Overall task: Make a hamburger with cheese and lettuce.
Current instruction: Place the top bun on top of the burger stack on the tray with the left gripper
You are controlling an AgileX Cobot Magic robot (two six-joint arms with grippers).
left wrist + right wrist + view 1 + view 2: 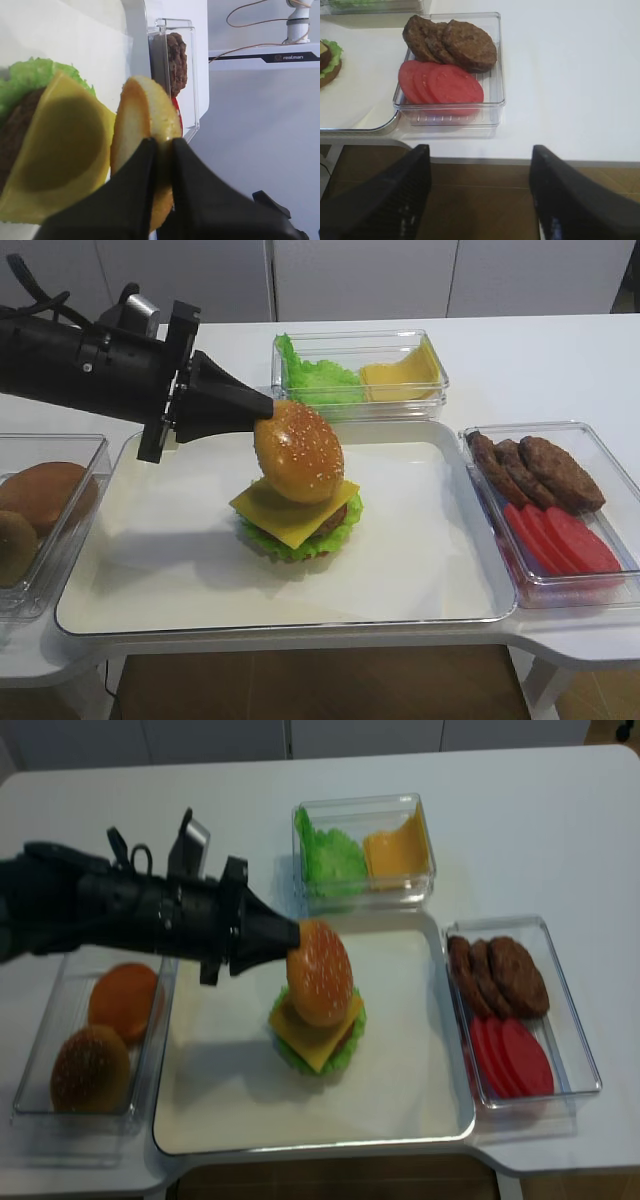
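Observation:
The hamburger stack (318,1042) sits mid-tray: a bottom bun, frilly lettuce (345,524) on it, a brown patty (326,524), and the square cheese (288,514) on top. My left gripper (266,408) is shut on the rim of a sesame bun top (298,452). The bun stands tilted on edge, its lower rim touching the cheese. In the left wrist view the fingers (145,165) pinch the bun (145,112) beside the cheese (60,150). My right gripper (480,150) is open and empty at the table's front edge, right of the tray.
The steel tray (430,570) is lined with white paper. Behind it is a clear box (360,375) of lettuce and cheese slices. A box (550,510) of patties and tomato slices stands at the right. A box (40,510) of buns is at the left.

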